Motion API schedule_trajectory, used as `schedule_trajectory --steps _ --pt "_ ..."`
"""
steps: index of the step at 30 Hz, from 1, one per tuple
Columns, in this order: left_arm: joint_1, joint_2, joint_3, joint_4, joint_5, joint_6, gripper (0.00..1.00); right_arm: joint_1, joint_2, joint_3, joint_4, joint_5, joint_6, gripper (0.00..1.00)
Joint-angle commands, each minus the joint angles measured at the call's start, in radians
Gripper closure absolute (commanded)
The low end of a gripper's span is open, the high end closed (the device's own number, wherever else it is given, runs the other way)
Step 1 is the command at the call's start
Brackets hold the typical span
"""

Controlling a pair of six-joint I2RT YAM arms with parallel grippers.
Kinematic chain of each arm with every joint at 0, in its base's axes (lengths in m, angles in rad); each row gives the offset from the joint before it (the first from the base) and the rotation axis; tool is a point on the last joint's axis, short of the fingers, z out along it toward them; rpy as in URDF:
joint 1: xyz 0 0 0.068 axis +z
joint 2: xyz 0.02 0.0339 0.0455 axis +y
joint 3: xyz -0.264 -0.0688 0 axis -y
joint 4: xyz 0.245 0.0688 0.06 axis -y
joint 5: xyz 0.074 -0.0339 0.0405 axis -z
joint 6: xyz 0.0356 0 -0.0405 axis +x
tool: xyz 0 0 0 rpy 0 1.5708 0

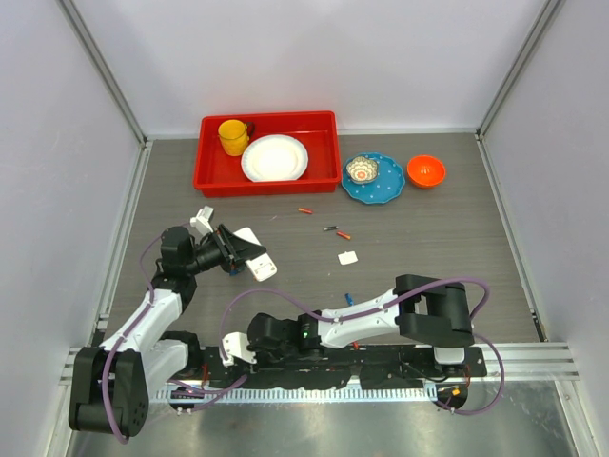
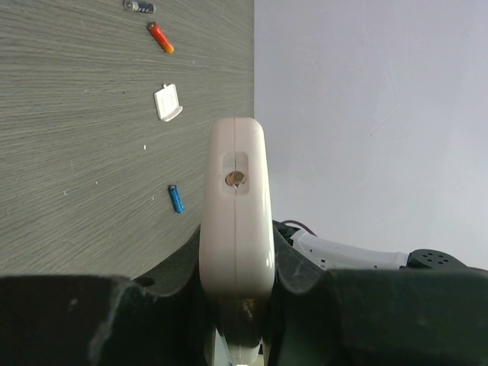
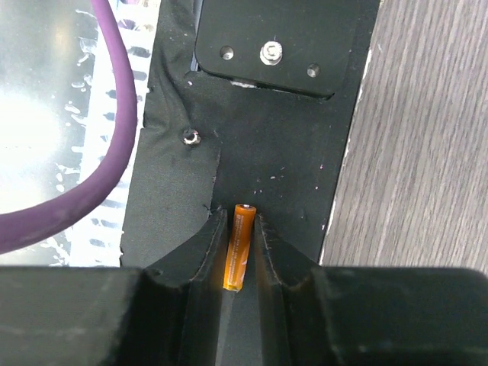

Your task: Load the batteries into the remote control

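My left gripper [image 1: 226,249] [image 2: 236,255] is shut on the white remote control [image 1: 257,259] [image 2: 236,206] and holds it edge-on above the table's left side. An orange battery [image 3: 239,245] lies on the black base plate at the table's near edge. My right gripper [image 1: 228,352] [image 3: 240,219] is down there, its fingers closing on both sides of that battery. More batteries lie loose on the table: a red one [image 1: 305,210], a dark one [image 1: 329,228] [image 2: 139,6], an orange-red one [image 1: 343,234] [image 2: 161,37] and a blue one [image 1: 349,297] [image 2: 176,198]. A small white cover [image 1: 348,256] [image 2: 168,102] lies among them.
At the back, a red tray [image 1: 205,176] holds a yellow mug [image 1: 233,136] and a white plate [image 1: 275,158]. A blue plate [image 1: 385,188] with a small bowl [image 1: 362,170] and an orange bowl [image 1: 425,170] stand to its right. A purple cable [image 3: 114,137] loops beside my right gripper.
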Motion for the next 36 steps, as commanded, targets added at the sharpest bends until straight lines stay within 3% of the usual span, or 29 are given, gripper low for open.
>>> schedule_trajectory --steps 1,6,11,17,22,27,31,36 --pt "0.004 -0.013 0.0 0.048 0.034 0.008 1.0 0.006 0.01 0.01 -0.004 0.014 0.012 0.76" --pt "0.004 -0.013 0.004 0.049 0.035 0.007 1.0 0.006 0.001 0.003 -0.001 0.02 0.013 0.88" --pt "0.004 -0.005 0.006 0.057 0.034 0.001 1.0 0.007 -0.057 -0.028 0.016 0.043 0.02 0.92" --pt "0.002 0.013 0.018 0.066 0.02 -0.007 1.0 0.007 -0.329 -0.045 -0.101 0.132 0.074 0.99" --pt "-0.002 0.054 0.03 0.133 -0.003 -0.047 1.0 0.007 -0.594 -0.037 -0.233 0.389 0.106 0.99" --pt "-0.072 0.148 0.075 0.247 0.021 -0.085 1.0 0.004 -0.821 -0.189 -0.071 0.591 0.057 0.99" --pt "-0.126 0.208 0.11 0.357 0.096 -0.131 1.0 -0.009 -0.939 -0.264 0.061 0.533 -0.053 0.99" --pt "-0.206 0.266 0.174 0.417 0.178 -0.14 1.0 -0.032 -1.018 -0.28 0.069 0.449 -0.067 0.99"
